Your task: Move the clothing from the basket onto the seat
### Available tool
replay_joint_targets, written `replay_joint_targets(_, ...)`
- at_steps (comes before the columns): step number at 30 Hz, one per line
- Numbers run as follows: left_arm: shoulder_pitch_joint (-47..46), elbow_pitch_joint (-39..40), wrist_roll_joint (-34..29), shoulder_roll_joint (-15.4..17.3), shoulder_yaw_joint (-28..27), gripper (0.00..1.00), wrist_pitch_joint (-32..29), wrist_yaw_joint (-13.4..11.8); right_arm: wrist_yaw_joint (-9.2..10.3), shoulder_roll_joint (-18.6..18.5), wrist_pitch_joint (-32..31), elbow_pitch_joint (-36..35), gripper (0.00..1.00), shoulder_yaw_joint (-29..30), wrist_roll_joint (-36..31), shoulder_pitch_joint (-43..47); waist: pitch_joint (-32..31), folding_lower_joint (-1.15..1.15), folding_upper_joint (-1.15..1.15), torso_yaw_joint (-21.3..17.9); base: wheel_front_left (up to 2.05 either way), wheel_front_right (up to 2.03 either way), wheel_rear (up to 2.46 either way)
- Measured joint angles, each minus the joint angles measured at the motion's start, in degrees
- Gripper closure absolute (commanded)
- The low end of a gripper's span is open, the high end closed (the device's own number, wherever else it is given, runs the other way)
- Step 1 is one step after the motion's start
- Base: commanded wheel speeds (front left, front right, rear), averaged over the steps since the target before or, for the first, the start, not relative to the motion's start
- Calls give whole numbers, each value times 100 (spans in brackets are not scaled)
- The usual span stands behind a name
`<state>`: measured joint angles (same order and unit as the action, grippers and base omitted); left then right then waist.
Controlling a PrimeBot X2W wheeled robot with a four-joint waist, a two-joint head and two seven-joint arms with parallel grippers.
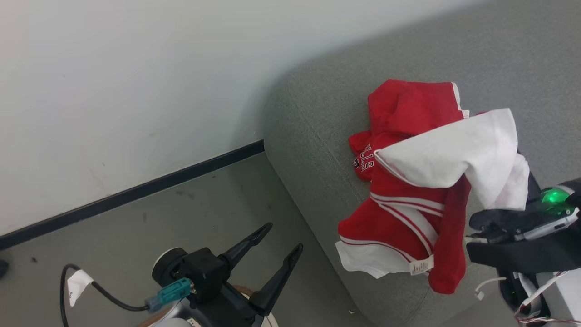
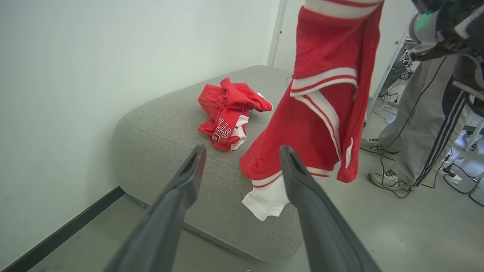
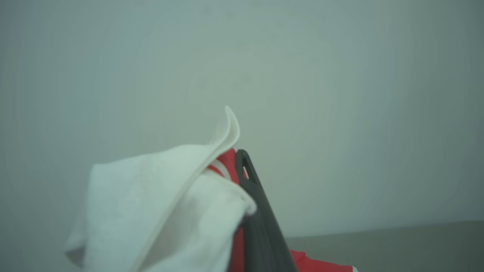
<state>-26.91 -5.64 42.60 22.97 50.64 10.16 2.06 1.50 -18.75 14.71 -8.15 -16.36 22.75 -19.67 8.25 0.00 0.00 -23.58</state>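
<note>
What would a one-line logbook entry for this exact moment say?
right jaws: shut on striped garment, hanging over seat edge | left jaws: open, empty | lettered garment: lying on seat | person: standing nearby

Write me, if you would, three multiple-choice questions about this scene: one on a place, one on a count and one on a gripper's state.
1. Where does the lettered garment lie?
A. On the floor
B. On the grey sofa
C. Inside a basket

2. How many red-and-white garments are in view?
A. One
B. Three
C. Two

3. How is the right gripper?
A. Shut on the striped garment
B. Wide open and empty
C. Shut on nothing

Answers:
1 B: it lies crumpled on the sofa's top, near the wall.
2 C: one lies on the sofa, and the other hangs above its edge.
3 A: white and red cloth is pinched in the gripper, and the garment hangs from it.
</note>
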Motion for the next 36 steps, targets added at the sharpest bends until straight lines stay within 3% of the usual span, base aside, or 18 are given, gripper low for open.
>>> replay_joint_targets(3,-13,40,-3,21,-1,0,-4,0,-66,-46,0,-27,100,64,21,-198,50,0,0,12,0,0,0)
replay_joint_targets(11,-83,209,-43,163,-2,0,-57,9,-509,-316,-7,533,100,441,428,-1366,313,0,0,83,0,0,0)
replay_joint_targets(19,-115,420,-59,312,0,0,-152,56,-554,-756,-167,1390,100,1020,649,-2359,606,0,0,178,0,0,0)
replay_joint_targets(31,-125,732,-60,736,-63,0,-258,105,246,-1248,-494,2273,100,1637,243,-3281,1144,1,0,325,0,0,0)
replay_joint_targets(36,-212,915,-69,880,-92,0,-336,149,389,-1581,-610,2562,100,1814,57,-3541,1401,0,0,393,0,0,0)
